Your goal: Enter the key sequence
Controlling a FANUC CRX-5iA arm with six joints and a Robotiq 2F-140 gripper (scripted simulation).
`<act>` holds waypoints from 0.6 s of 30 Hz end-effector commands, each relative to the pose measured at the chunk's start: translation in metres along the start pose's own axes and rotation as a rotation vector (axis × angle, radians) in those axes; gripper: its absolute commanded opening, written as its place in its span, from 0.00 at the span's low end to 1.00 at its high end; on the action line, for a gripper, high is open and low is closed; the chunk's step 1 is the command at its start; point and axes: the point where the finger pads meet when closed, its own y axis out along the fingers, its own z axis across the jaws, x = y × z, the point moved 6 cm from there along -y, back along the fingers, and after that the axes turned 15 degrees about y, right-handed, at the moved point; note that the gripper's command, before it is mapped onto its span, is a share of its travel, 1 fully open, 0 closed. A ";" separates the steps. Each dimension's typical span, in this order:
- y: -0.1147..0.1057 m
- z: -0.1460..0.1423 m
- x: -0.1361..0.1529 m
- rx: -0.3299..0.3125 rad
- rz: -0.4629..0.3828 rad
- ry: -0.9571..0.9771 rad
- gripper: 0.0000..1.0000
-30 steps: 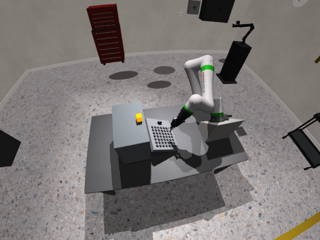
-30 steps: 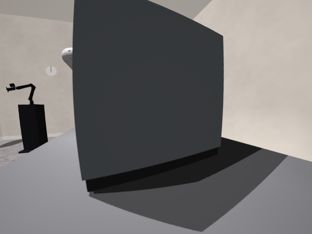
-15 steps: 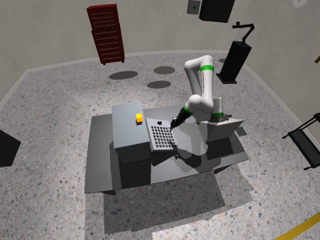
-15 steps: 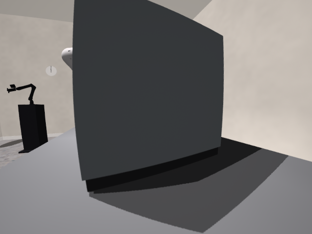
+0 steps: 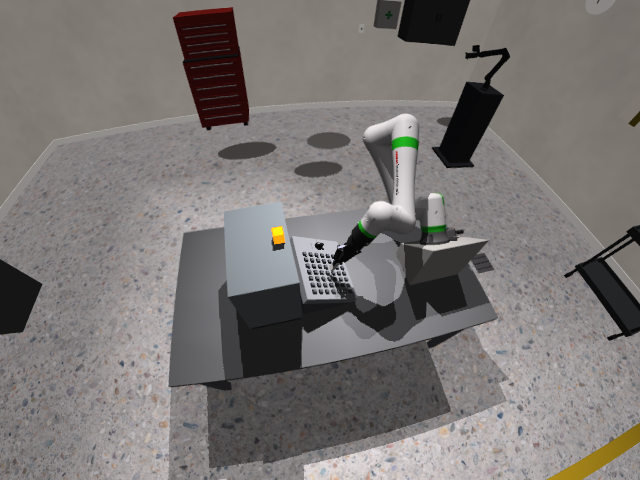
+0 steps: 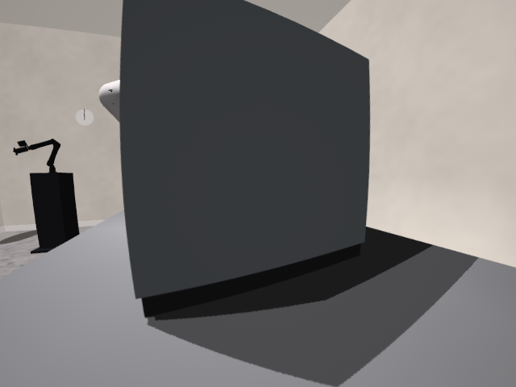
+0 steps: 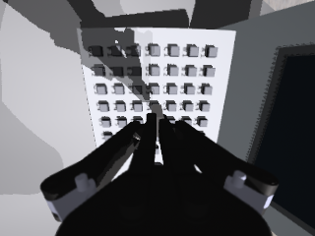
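The sloped grey keypad panel (image 5: pixel 308 297) (image 7: pixel 223 84) carries a grid of small dark keys, none of them lit. A black selector knob (image 5: pixel 318 244) sits at the panel's upper end; it does not show in the wrist view. My gripper (image 5: pixel 337 259) (image 7: pixel 157 111) is shut with nothing between its fingers. Its tips hang close over the keys at the panel's upper right in the top view and over the lower middle rows in the wrist view. Key names are too small to read. In the exterior view the machine's dark back (image 6: pixel 246 158) hides the panel and gripper.
The grey machine box (image 5: pixel 255 258) with an orange block (image 5: pixel 278 235) on top stands left of the panel on the dark table (image 5: pixel 206 341). A dark screen (image 7: pixel 290 133) borders the panel in the wrist view. The arm's pedestal (image 5: pixel 439 260) stands to the right.
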 end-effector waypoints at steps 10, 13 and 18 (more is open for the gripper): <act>0.013 -0.001 0.001 -0.004 -0.003 0.001 0.00; 0.016 -0.001 0.001 -0.004 -0.003 0.001 0.00; 0.022 -0.001 0.001 -0.004 -0.003 0.001 0.00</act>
